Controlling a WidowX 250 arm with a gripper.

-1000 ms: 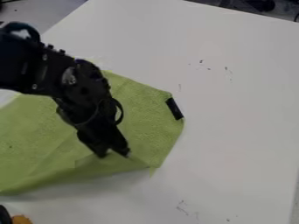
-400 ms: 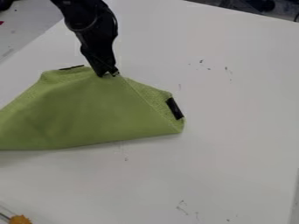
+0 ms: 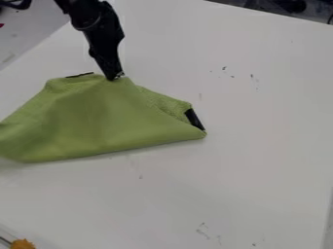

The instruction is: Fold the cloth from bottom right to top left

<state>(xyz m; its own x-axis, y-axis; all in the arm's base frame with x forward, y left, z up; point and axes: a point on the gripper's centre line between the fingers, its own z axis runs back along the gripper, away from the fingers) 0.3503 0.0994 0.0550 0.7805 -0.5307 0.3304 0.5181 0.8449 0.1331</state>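
Note:
The black gripper (image 3: 116, 77) hangs down from the top left, its tips shut on the upper edge of the green cloth (image 3: 98, 116). The cloth lies doubled over on the left half of the white table, its lower layer showing as a strip at the right with a black tag by the right corner. Another black strip shows on the cloth's edge, left of the gripper. A nearly straight fold runs along the bottom, and the cloth's left end reaches the view's left edge.
An orange, bumpy thing (image 3: 23, 244) with a thin stick lies at the bottom left corner. The white table (image 3: 260, 146) has small dark marks. Dark objects stand beyond its far edge at the top right.
The gripper has gone from low over the cloth up to its top edge, bringing the cloth's lower part over. Lately it has shifted slightly up and left, and the bottom fold has moved up.

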